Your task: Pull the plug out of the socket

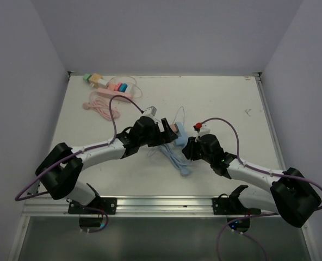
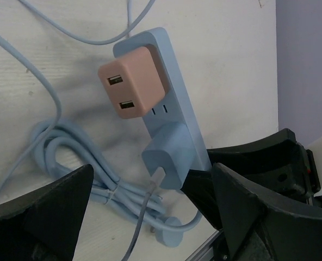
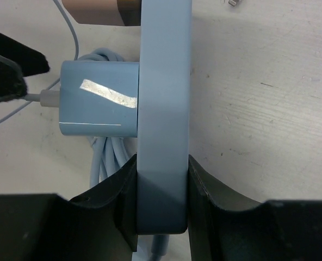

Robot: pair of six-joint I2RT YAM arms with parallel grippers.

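So right now the strip (image 3: 163, 81) sits mid-table, between the two arms, and the right gripper (image 3: 162, 163) is clamped tight on its near end, one finger on each long side. That's the anchor sorted.

Two things are plugged into it: a blue plug (image 3: 98, 106) closer to the clamped end and a pink plug (image 2: 131, 87) further up. Both stick out of the same face, on the side toward the left arm. My guess is the blue one is the target, since it's the one lined up with the left gripper (image 2: 152, 185).

That gripper is wide open with nothing in it. In its wrist view the blue plug sits just ahead of the gap between the fingers, not inside it yet, with a thin cable coming out of the plug's outer end toward the camera.

The bit that matters: the strip's long axis runs away from the right gripper, and the plug pokes out square to that, pointing at the left one. So the pull has to go straight back along the left arm's approach, across the strip, not along it.

The coiled cord (image 2: 79, 157) lies on the table (image 3: 270, 81) right under the plug, so a low approach could snag it.
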